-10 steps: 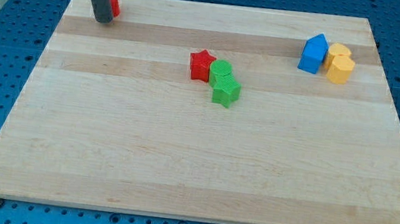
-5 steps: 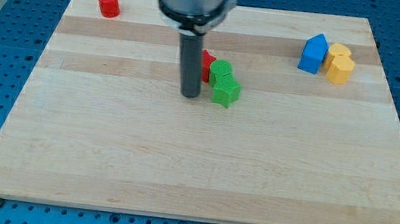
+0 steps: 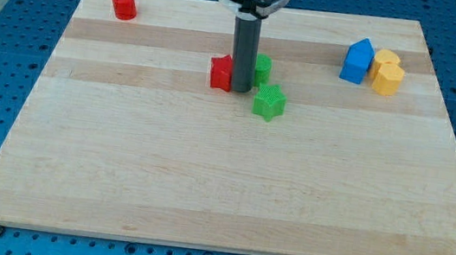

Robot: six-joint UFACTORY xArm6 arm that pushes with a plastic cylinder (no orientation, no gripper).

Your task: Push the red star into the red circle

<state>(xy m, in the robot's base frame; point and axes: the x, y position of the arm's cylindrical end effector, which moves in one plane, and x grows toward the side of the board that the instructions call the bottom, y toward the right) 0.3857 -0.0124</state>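
The red star (image 3: 221, 72) lies near the board's upper middle, partly hidden by my rod. My tip (image 3: 240, 89) rests right against the star's right side, between it and the green blocks. The red circle (image 3: 123, 4) sits near the board's top left corner, far up-left of the star. A green round block (image 3: 261, 67) shows just right of the rod, and a green star (image 3: 269, 102) lies just below-right of my tip.
Two blue blocks (image 3: 357, 60) and two yellow blocks (image 3: 386, 73) cluster at the view's upper right. The wooden board (image 3: 229, 189) lies on a blue perforated table.
My tip moved from the star's lower left to between the red star and the green blocks. The red star shifted slightly left; the green blocks spread apart to the right.
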